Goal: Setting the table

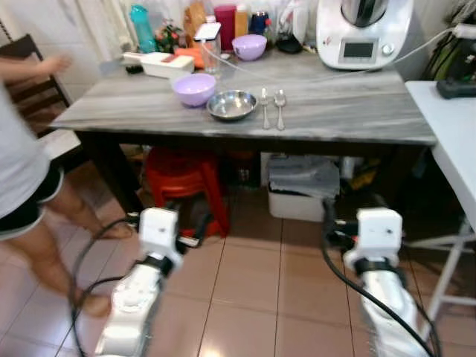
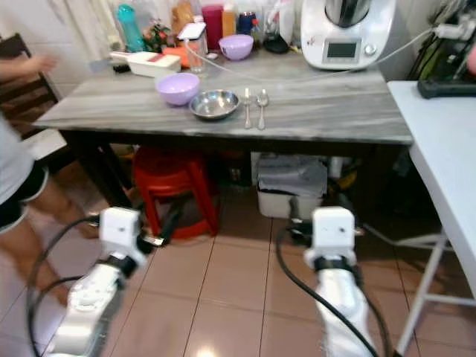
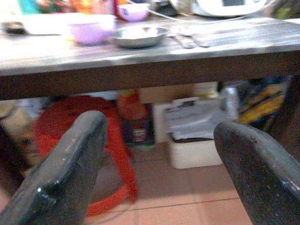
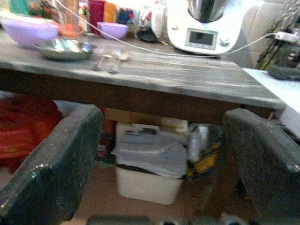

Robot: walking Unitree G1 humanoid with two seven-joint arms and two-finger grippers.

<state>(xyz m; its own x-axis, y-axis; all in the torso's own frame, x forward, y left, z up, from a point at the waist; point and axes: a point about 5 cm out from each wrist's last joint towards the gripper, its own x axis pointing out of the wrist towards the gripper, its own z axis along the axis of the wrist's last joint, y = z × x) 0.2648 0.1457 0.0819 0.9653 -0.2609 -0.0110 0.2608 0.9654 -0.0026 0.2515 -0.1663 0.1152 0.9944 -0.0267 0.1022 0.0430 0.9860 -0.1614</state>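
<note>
Grey wood-grain desk [image 1: 357, 111] stands ahead, across the tiled floor [image 1: 245, 297]. Near its front edge, left to right: lilac bowl [image 1: 194, 88], steel bowl [image 1: 231, 105] just beside it, then a fork and a spoon lying side by side, handles toward the near edge. Far side of desk is crowded: white box [image 1: 158, 65], second lilac bowl [image 1: 249, 47], bottles and jars [image 1: 223, 18], a white kitchen machine [image 1: 362, 33] at far right with a cable [image 1: 297, 68] running left across the top.

Left gripper [image 3: 159, 173] is held low in front of the desk, just above the level of its top, fingers spread wide, nothing between them. Right gripper [image 4: 164, 178] is a little higher, also wide open and empty.

Under the desk: red stool [image 1: 182, 178] at left, white bin [image 1: 301, 190] with grey bag at centre. A white side table [image 1: 454, 141] juts in at right. A person [image 1: 22, 171] stands at far left beside a dark chair [image 1: 26, 74], blurred.
</note>
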